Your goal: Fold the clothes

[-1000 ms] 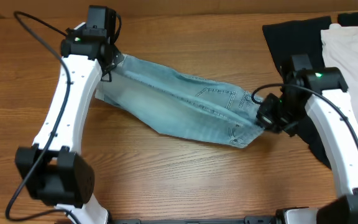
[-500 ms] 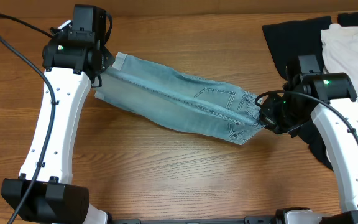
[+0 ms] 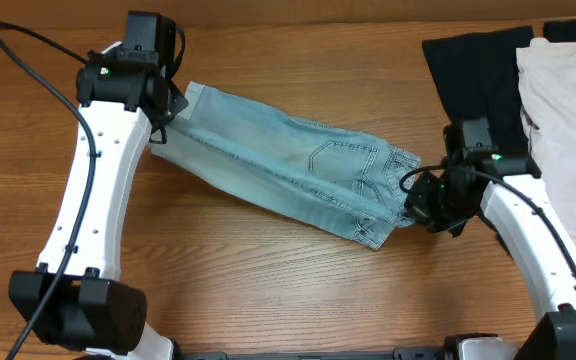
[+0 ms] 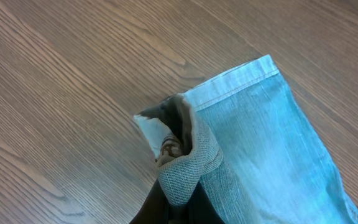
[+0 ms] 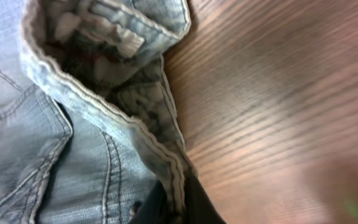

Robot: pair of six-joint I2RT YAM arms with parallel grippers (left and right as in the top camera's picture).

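**Both pairs of fingers clamped on the denim shorts**

On my overhead feed the pale, faded blue denim shorts (image 3: 288, 165) run as a slanted band across the middle of the brown wooden tabletop (image 3: 268, 300). The left end sits farther from the arm bases than the right end.

The left fingers (image 3: 168, 115) are closed tight on the hemmed leg end. Through the left wrist camera I see the cloth bunched and folded over the dark fingertips (image 4: 160, 208). The stitched hem runs away from them toward the upper right.

The right fingers (image 3: 418, 205) are closed on the opposite, waistband end. The right wrist camera shows a thick seamed edge pinched between the dark fingertips (image 5: 199, 205), with the inside of the waistband turned open above. A stitched pocket lies to the left of the pinch.

I cannot tell whether the middle of the denim shorts rests on the wood or hangs just above it.

A flat black garment (image 3: 473, 70) lies at the far right of the tabletop. A rumpled cream garment (image 3: 568, 120) overlaps its right side. Both are apart from the denim shorts.
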